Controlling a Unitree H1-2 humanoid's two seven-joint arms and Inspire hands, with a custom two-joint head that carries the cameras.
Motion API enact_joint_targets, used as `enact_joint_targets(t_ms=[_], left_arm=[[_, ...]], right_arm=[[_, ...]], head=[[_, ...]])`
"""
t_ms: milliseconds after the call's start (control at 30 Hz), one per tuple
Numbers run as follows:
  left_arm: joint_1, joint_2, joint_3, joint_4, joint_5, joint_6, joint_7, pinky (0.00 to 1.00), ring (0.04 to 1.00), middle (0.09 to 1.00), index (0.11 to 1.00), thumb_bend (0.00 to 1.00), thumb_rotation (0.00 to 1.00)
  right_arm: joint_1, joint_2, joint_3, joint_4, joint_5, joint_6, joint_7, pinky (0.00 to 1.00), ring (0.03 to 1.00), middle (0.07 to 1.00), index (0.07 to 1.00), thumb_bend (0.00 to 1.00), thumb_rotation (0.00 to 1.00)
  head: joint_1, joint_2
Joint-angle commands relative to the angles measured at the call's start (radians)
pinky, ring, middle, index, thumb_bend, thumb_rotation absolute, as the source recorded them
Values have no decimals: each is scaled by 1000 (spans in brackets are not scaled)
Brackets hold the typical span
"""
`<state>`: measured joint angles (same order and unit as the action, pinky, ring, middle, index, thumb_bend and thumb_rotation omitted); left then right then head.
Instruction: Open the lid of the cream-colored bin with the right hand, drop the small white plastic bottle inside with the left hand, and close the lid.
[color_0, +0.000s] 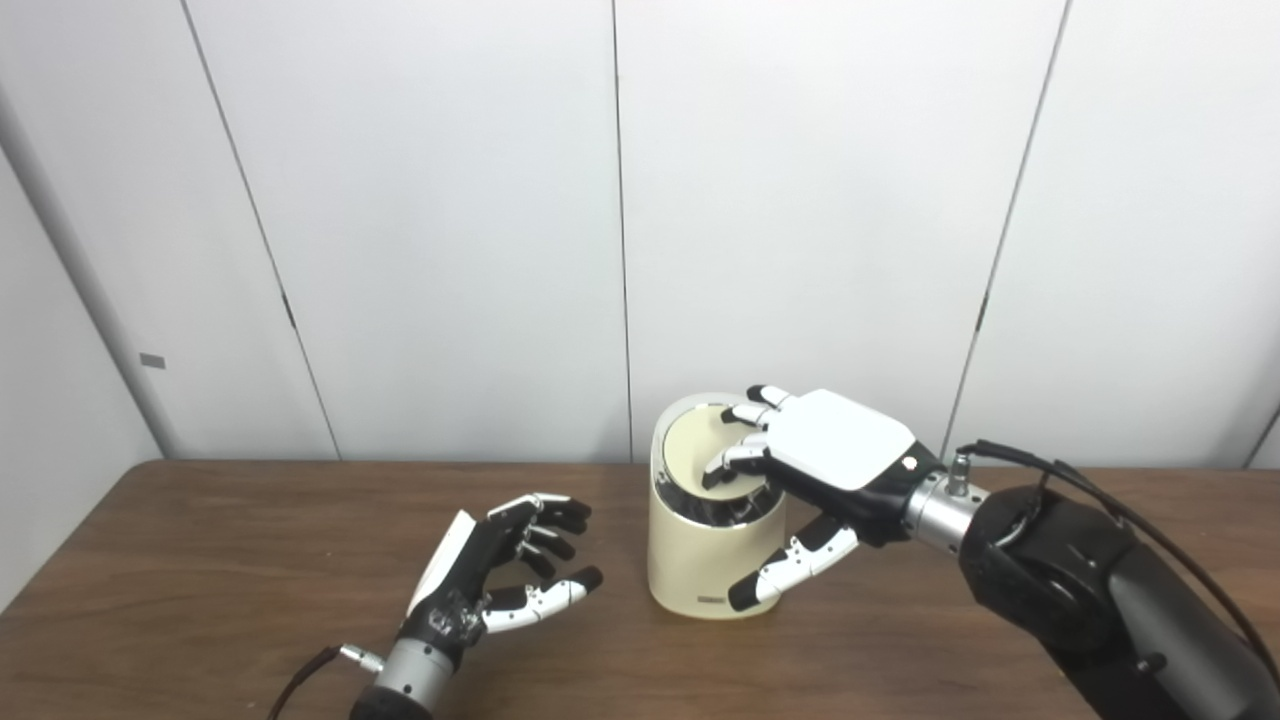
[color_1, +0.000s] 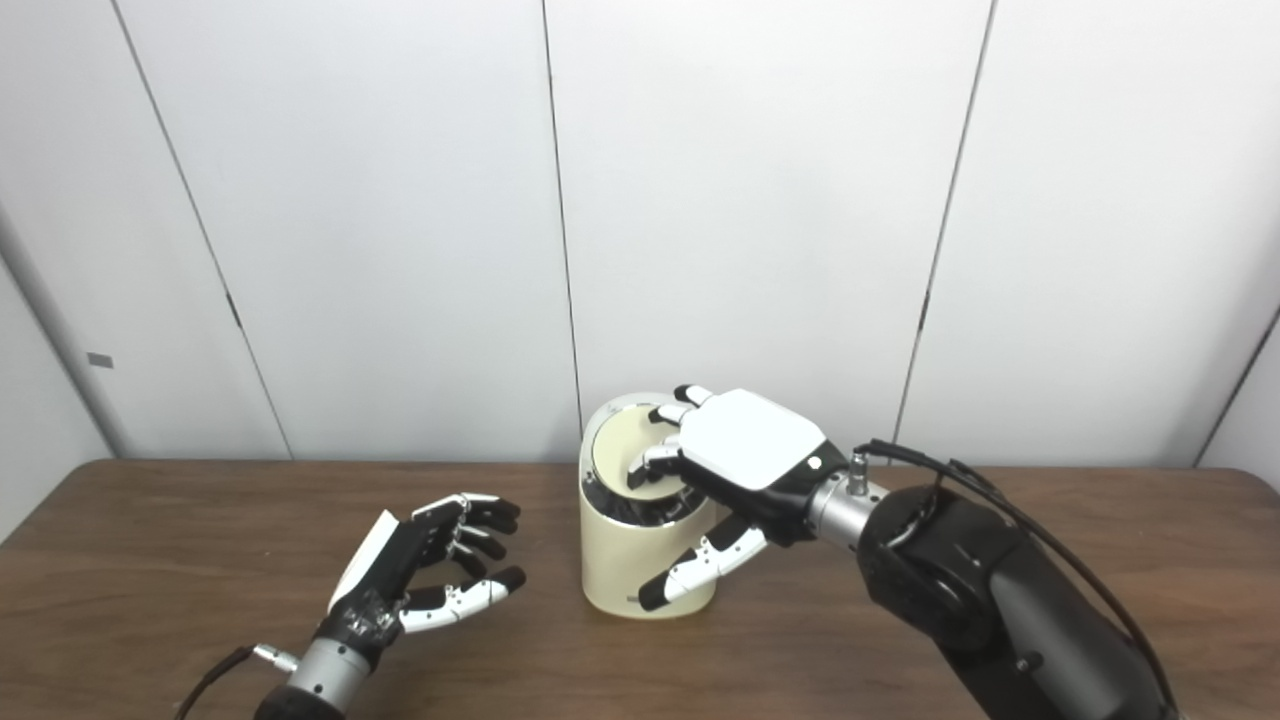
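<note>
On the table (color_0: 200, 560) the right robot hand (color_0: 815, 455) presses its fingers on the tilted lid (color_0: 700, 450) of the cream bin (color_0: 700, 560), seemingly closing it; left robot hand (color_0: 500, 575) open, empty; bottle unseen, next release.

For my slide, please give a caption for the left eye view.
Right hand fingers rest on cream bin lid; left hand open, empty.

Dark wood-grain table (color_0: 200, 560) spans near scene. Far behind, white wall panels (color_0: 430, 200) with thin dark vertical seams (color_0: 622, 230); small grey tag (color_0: 152, 360) far left. Even light.
</note>
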<state>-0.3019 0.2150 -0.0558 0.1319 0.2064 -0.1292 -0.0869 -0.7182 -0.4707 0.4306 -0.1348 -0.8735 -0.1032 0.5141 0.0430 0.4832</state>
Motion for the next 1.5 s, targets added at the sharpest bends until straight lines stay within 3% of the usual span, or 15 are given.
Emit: enact_joint_targets(t_ms=[0,367,533,767,900,1000,1167,1467], left_arm=[[-26,11,10,-43,5,-8,12,527,618,698,709,667,238],[-22,13,8,-46,10,-5,11,525,618,696,708,654,243],[-23,11,9,-45,5,-5,10,527,619,696,710,653,235],[-23,8,7,-48,8,-2,12,529,615,692,709,655,224],[-21,7,8,-48,8,-1,13,526,610,682,708,661,230],[-21,7,7,-47,10,-4,13,531,609,678,708,657,224],[-22,7,9,-40,6,-17,15,529,608,677,705,656,224],[-25,3,23,-35,-24,-38,15,517,609,686,702,664,185]], right_arm=[[-17,-22,5,5,-36,18,57,1000,946,748,761,776,901],[-10,-14,-5,-9,-38,32,96,1000,929,742,761,785,905],[-3,-4,-35,-4,18,31,71,981,915,737,755,757,922],[21,64,-165,-35,211,124,28,919,867,737,778,674,734],[36,114,-242,-48,286,167,-33,715,796,757,831,641,621],[53,154,-294,-38,321,157,-115,651,781,778,854,620,617],[109,180,-364,-21,386,145,-222,719,827,821,882,615,592],[236,211,-436,61,554,113,-310,693,825,863,902,660,305]], head=[[1,3],[-2,5],[0,4],[0,5],[0,9],[0,9],[0,9],[2,14]])
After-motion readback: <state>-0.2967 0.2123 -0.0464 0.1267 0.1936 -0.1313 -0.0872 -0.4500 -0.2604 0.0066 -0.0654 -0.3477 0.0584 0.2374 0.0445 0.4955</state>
